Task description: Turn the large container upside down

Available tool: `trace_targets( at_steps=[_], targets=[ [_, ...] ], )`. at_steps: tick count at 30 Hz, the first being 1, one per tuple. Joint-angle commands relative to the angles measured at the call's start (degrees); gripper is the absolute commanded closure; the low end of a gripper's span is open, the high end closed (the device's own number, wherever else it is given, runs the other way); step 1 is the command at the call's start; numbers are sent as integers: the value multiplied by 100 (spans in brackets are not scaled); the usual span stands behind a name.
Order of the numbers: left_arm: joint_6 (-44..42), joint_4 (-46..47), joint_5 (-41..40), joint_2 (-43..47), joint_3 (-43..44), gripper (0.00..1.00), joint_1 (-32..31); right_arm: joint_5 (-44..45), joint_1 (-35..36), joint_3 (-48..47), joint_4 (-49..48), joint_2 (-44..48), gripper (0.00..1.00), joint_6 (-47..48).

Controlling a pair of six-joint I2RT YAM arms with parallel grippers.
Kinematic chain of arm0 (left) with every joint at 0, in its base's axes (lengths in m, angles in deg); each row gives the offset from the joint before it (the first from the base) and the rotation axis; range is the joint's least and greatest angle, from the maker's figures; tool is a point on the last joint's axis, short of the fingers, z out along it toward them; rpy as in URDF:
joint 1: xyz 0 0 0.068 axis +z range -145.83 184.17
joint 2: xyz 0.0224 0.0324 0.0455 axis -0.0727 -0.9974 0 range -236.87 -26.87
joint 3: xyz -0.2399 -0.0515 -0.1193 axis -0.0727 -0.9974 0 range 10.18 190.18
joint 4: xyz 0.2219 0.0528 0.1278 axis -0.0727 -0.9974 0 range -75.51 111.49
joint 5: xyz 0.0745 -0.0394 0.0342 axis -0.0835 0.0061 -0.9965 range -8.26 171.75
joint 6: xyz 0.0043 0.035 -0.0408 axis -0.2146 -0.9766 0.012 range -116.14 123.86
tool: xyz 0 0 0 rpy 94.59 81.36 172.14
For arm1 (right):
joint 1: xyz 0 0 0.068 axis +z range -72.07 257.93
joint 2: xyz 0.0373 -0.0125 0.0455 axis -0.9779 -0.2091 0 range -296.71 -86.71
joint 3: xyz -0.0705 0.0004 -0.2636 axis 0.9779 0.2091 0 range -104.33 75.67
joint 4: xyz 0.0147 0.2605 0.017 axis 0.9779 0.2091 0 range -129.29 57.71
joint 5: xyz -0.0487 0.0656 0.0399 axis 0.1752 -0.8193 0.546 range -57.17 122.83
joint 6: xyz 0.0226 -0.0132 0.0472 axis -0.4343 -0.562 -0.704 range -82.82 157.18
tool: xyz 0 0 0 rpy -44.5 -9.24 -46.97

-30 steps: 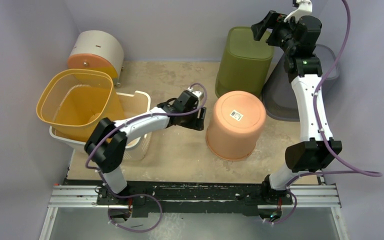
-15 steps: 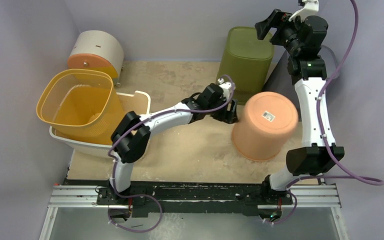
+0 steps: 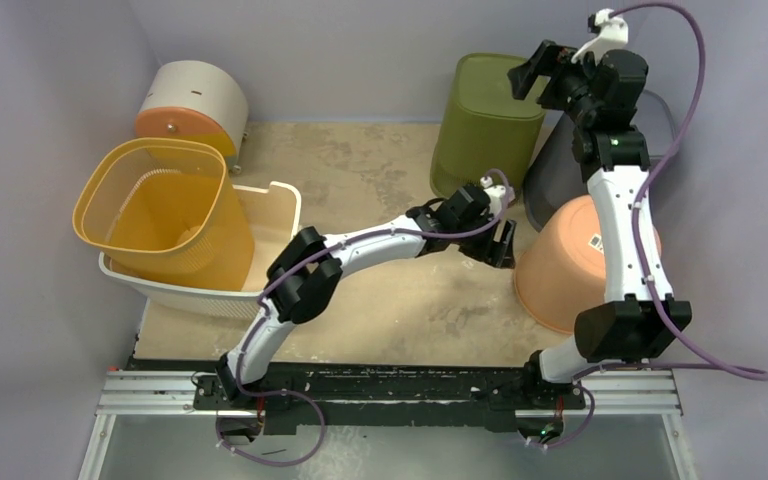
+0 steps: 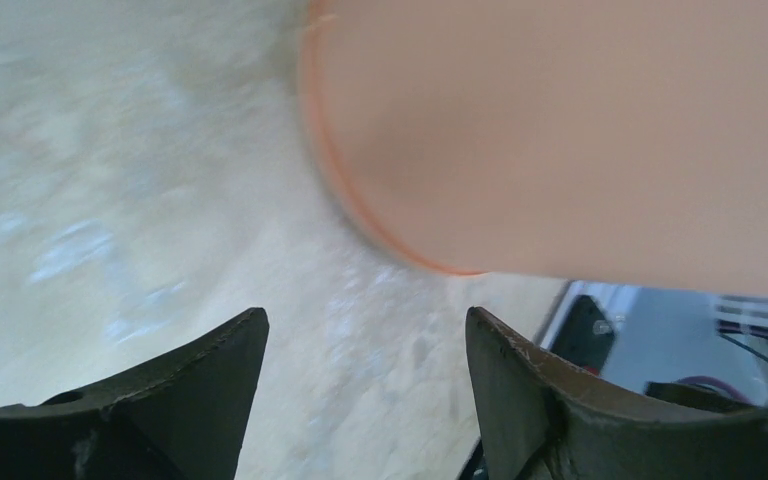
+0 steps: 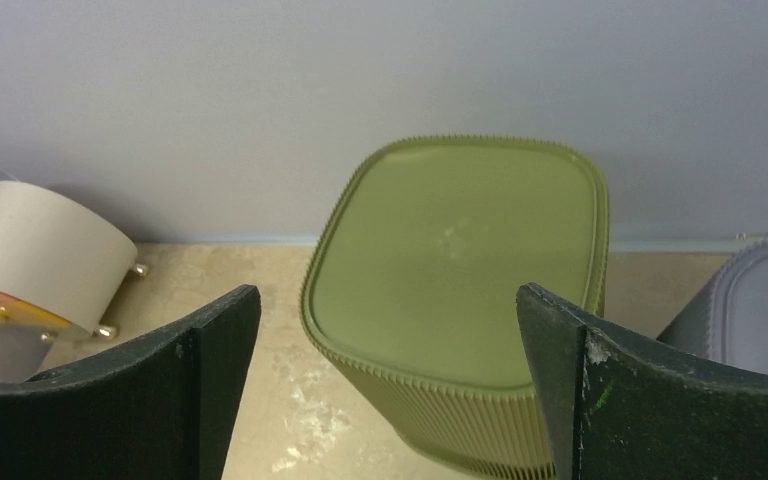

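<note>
The large container is a salmon-orange bucket at the right of the table. Its labelled base faces up and it leans to the right, partly hidden behind my right arm. My left gripper is stretched out just left of the bucket, open. In the left wrist view the bucket's wall and rim fill the space ahead of the left gripper, with only the tabletop between the fingers. My right gripper hangs high at the back, open. In the right wrist view the right gripper looks down on the olive bin.
An upside-down olive bin stands at the back. A grey container sits beside it against the right wall. A yellow basket rests in a white basket at the left. A white and orange drum lies behind them.
My left arm has reached far to the right and the bucket has slid right ahead of it, now leaning behind the right arm. The left jaws have widened a little.
</note>
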Motion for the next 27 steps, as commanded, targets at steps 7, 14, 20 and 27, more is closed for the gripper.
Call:
trace_targets(
  at_steps=[7, 14, 20, 27],
  targets=[
    [-1070, -2150, -2346, 2220, -720, 29, 623, -19, 350, 1556, 292, 1038, 0, 229],
    [-1025, -3459, -3394, 3384, -559, 28, 904, 673, 1393, 2058, 1358, 1447, 0, 226],
    [-1133, -4457, -4210, 3678, 473, 27, 913, 745, 1675, 3273, 1873, 1985, 0, -188],
    [-1251, -4467, -4452, 3955, 284, 26, 966, 1150, 1682, 4263, 2145, 2270, 0, -322]
  ],
)
